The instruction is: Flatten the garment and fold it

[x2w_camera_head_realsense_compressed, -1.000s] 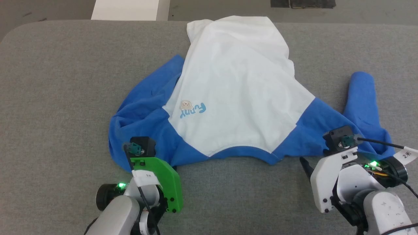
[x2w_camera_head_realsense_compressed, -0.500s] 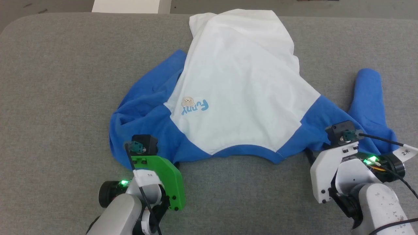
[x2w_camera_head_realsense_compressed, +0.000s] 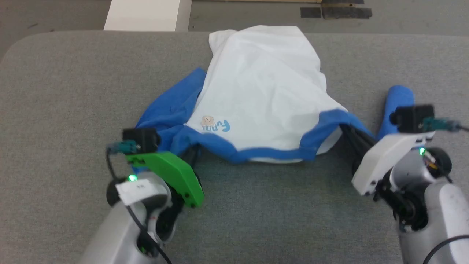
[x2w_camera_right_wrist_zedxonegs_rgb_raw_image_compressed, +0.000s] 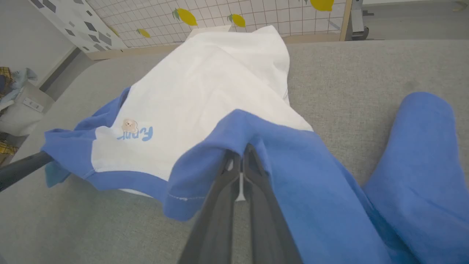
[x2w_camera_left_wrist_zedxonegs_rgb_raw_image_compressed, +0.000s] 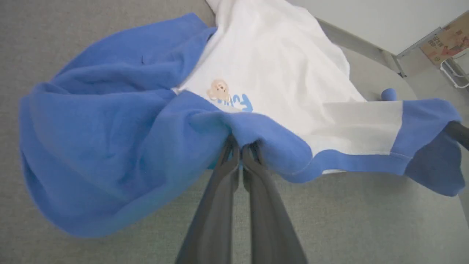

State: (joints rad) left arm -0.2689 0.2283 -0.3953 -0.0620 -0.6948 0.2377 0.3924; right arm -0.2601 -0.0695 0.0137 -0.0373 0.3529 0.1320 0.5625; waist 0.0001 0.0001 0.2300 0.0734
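The garment (x2w_camera_head_realsense_compressed: 260, 95) is a blue top with a large white panel and a small bear print, lying rumpled on the grey table (x2w_camera_head_realsense_compressed: 73, 91). Its near blue hem is raised off the surface between both arms. My left gripper (x2w_camera_head_realsense_compressed: 196, 152) is shut on the hem's left shoulder; the left wrist view shows its fingers (x2w_camera_left_wrist_zedxonegs_rgb_raw_image_compressed: 229, 172) pinched into a blue fold of the garment (x2w_camera_left_wrist_zedxonegs_rgb_raw_image_compressed: 110, 121). My right gripper (x2w_camera_head_realsense_compressed: 346, 130) is shut on the hem's right end; in the right wrist view blue cloth of the garment (x2w_camera_right_wrist_zedxonegs_rgb_raw_image_compressed: 205, 91) wraps its fingertips (x2w_camera_right_wrist_zedxonegs_rgb_raw_image_compressed: 234, 165). One blue sleeve (x2w_camera_head_realsense_compressed: 397, 102) lies at the right.
A white box (x2w_camera_head_realsense_compressed: 146, 14) stands on the floor beyond the table's far edge at the left. Bare grey table surface spreads to the left, to the right and in front of the garment. A tiled wall with lemon prints (x2w_camera_right_wrist_zedxonegs_rgb_raw_image_compressed: 234, 14) stands behind.
My right gripper went from open to shut on the blue hem. Both arms then rose, lifting the near hem off the table, and the wrists turned. The camera shifted slightly.
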